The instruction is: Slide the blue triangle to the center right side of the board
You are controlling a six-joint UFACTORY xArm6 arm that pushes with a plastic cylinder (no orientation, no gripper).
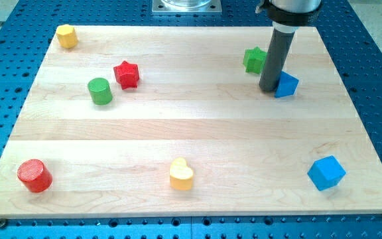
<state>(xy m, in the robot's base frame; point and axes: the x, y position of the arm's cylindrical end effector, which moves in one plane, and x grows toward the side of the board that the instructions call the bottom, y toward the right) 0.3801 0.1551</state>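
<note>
The blue triangle (287,85) lies on the wooden board (191,133) at the upper right. My tip (269,89) stands right against the triangle's left side, touching it or nearly so. The dark rod rises from there toward the view's top and covers part of a green star (253,60) just up and left of the triangle.
A blue cube (326,173) sits at the lower right. A yellow heart (182,174) is at the bottom centre, a red cylinder (34,176) at the lower left. A green cylinder (100,91) and red star (127,74) are at the upper left, a yellow block (67,36) in the top left corner.
</note>
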